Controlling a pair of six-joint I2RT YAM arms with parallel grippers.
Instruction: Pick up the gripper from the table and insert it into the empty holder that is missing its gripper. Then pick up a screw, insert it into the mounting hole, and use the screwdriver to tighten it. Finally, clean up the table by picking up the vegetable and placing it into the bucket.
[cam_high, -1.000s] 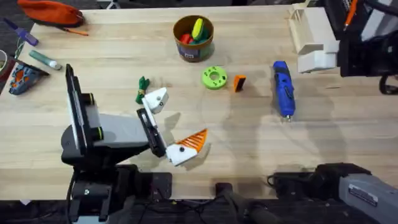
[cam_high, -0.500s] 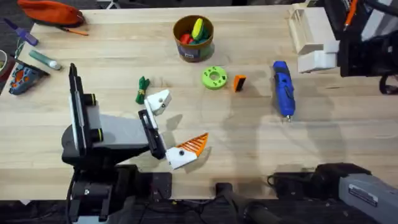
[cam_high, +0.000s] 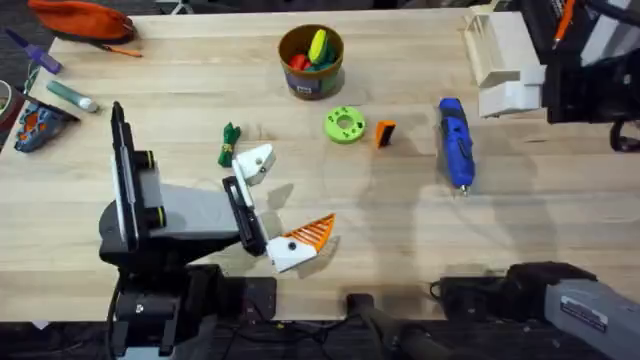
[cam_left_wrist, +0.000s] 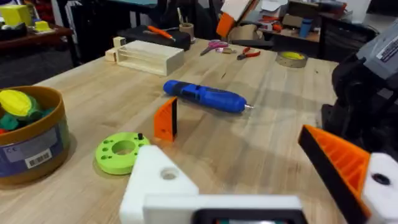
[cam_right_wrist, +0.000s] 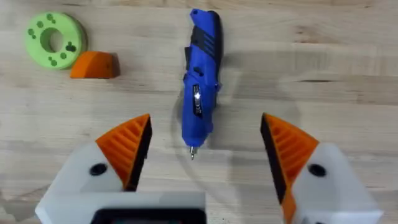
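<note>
The orange gripper pad (cam_high: 384, 132) (cam_left_wrist: 166, 118) (cam_right_wrist: 94, 65) lies on the table beside a green ring disc (cam_high: 344, 125). My left gripper (cam_high: 275, 200) (cam_left_wrist: 227, 146) is open, well above the near table. One of its fingers is the bare white holder (cam_high: 251, 160) (cam_left_wrist: 160, 180); the other carries an orange pad (cam_high: 312, 230). The green vegetable (cam_high: 229, 143) lies just past the holder. The blue screwdriver (cam_high: 455, 143) (cam_right_wrist: 201, 81) lies to the right, tip toward me. My right gripper (cam_right_wrist: 205, 121) hangs open above it. The yellow bucket (cam_high: 311, 60) (cam_left_wrist: 28, 140) holds toy food.
A white box (cam_high: 505, 60) (cam_left_wrist: 149, 56) stands at the back right corner. An orange pouch (cam_high: 80, 18), pens and small tools sit at the far left edge. Bare wood stretches across the centre and front right of the table.
The left arm shifted slightly to the right a second ago and has held still since. Nothing on the table has moved.
</note>
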